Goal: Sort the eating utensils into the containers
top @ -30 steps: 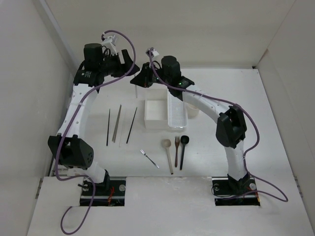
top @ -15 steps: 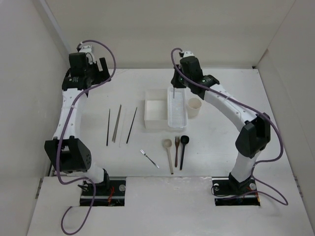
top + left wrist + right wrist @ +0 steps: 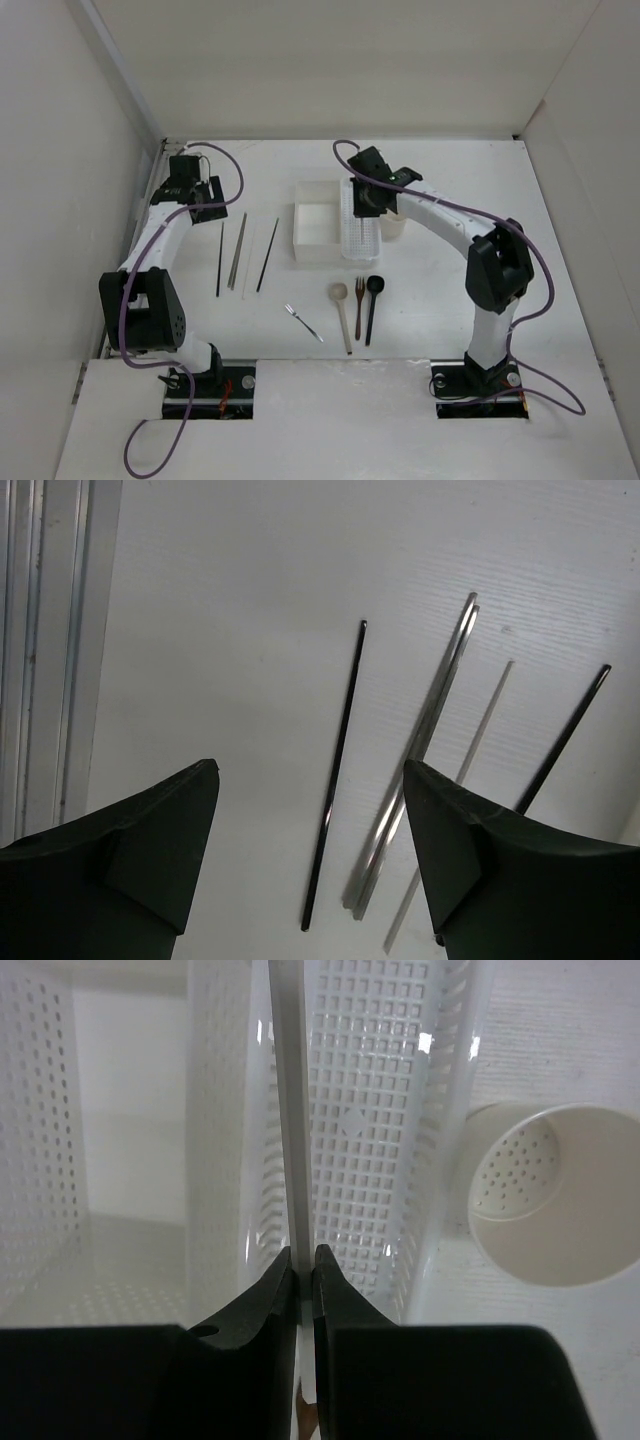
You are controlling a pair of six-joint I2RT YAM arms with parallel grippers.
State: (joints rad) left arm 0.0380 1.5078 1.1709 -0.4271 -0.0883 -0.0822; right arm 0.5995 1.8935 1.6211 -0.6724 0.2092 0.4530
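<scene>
So, the right gripper (image 3: 303, 1252) is pinched down on a thin pale chopstick (image 3: 292, 1110), with the jaws nearly touching and only the stick between them. It hangs over the perforated tray (image 3: 380, 1110).

The bit that matters, imo: the stick's long axis runs the same way as the tray's long axis. And it sits about over the middle of the grid floor.

The left gripper (image 3: 310, 768) is wide open and empty, well to the left of the tray. It hovers over the loose chopsticks (image 3: 238, 250), which lie roughly parallel to the tray. One black chopstick (image 3: 335, 780) lines up with the gap between its fingers.
</scene>
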